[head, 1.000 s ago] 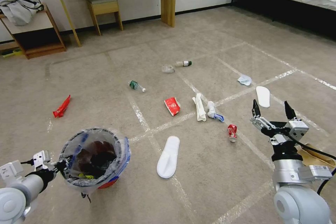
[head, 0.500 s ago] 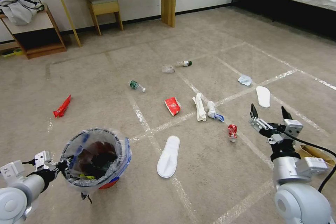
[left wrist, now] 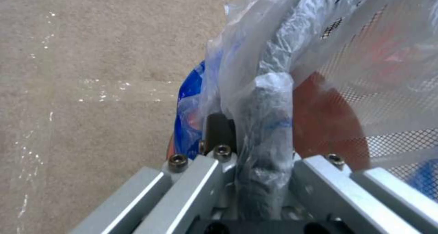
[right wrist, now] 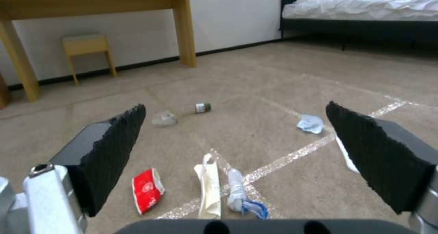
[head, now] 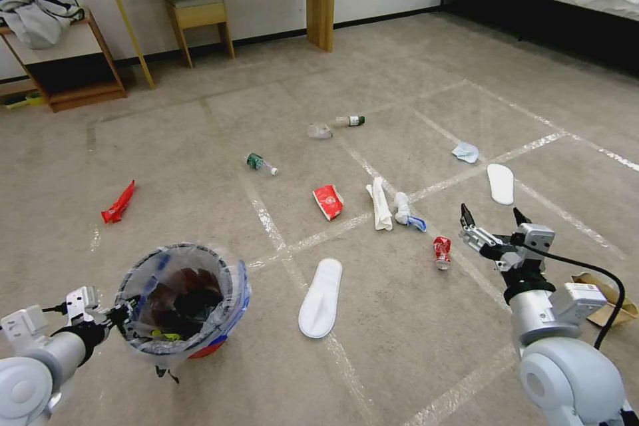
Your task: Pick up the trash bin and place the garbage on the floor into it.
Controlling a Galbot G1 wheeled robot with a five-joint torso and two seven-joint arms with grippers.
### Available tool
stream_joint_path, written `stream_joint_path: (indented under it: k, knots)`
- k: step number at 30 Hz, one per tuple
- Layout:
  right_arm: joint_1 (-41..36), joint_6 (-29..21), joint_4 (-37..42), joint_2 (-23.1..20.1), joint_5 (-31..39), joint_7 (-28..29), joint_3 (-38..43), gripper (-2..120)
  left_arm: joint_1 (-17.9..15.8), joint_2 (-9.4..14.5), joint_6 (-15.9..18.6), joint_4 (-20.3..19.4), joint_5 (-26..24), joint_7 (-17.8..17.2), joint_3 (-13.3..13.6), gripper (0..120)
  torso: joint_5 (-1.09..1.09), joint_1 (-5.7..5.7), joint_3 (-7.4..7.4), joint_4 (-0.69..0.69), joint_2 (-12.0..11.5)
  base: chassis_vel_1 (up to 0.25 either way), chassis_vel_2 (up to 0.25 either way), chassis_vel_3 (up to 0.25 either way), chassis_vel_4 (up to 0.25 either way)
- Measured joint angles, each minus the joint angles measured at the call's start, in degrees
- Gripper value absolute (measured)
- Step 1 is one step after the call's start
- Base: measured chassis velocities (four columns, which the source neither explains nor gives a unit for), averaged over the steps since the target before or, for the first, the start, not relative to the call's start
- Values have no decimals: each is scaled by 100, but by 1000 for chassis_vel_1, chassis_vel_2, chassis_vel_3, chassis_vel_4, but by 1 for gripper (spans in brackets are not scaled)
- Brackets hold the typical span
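Fingers [left wrist: 219,124] of the left gripper [head: 118,315] are clenched on the light, slippery-lined bin's [head: 181,299] rim; right gripper [head: 490,219] fingers are spread above the can [head: 441,251].

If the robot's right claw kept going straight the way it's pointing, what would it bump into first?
Probably the white paper roll and the twisted tissue beside it on the floor. They sit between the open right claw fingers in its wrist view. Depth is hard to judge, so it might pass above them.
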Motion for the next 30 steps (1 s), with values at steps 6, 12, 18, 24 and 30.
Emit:
stream_joint_path:
  k: [6, 12, 18, 24, 30]
  knots:
    - [-15, -50, 32, -105, 35, 31, -18, 100, 61, -20, 0, -12, 2, -3, -65, 1, 0, 0, 0, 0, 0, 0, 0, 0, 0]
    - [21, -554, 76, -252, 479, 436, -208, 100, 132, -24, 1, -34, 7, -2, -109, 1, -1, 0, 0, 0, 0, 0, 0, 0, 0]
    - [205, -1413, 12, -477, 1557, 1177, -523, 100, 129, -16, 1, -33, 19, -5, -70, 1, 0, 0, 0, 0, 0, 0, 0, 0, 0]
    - [559, -1947, -296, -628, 2547, 1709, -1050, 100, 147, -62, 1, -40, 48, -29, -91, 1, 0, 0, 0, 0, 0, 0, 0, 0, 0]
    - [1153, -2317, -811, -699, 3404, 2135, -1736, 100, 194, -145, 1, -67, 122, -59, -104, 1, 0, 0, 0, 0, 0, 0, 0, 0, 0]
